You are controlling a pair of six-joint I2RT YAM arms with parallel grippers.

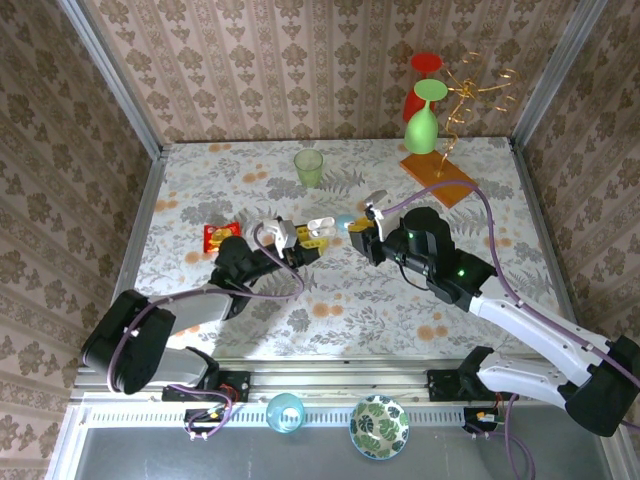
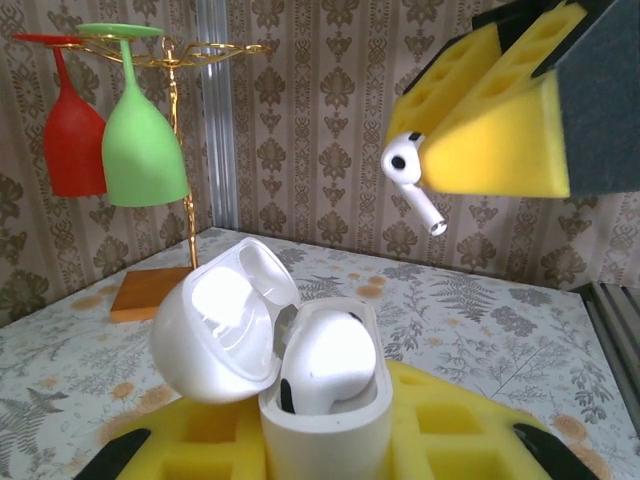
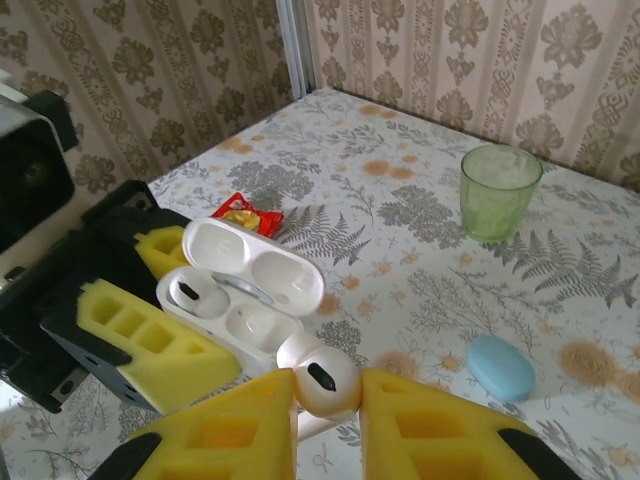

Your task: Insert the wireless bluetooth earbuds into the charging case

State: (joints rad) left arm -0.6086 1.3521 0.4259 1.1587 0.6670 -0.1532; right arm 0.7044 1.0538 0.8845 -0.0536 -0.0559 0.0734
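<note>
While my right claw (image 3: 324,388) pinches one earbud (image 3: 318,376) near the open case (image 3: 225,318), itself clamped in my left claw (image 2: 325,445), a tilted stem could miss the empty socket (image 3: 257,327) and fall.

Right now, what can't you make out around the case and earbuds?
Right wrist: lower stem of the held earbud is hidden between the pads of the right gripper.
Left wrist: base of the charging case is cut off by the bottom edge; its free slot is hidden behind the seated earbud.
Top external: print on the red packet is too small to read.
</note>
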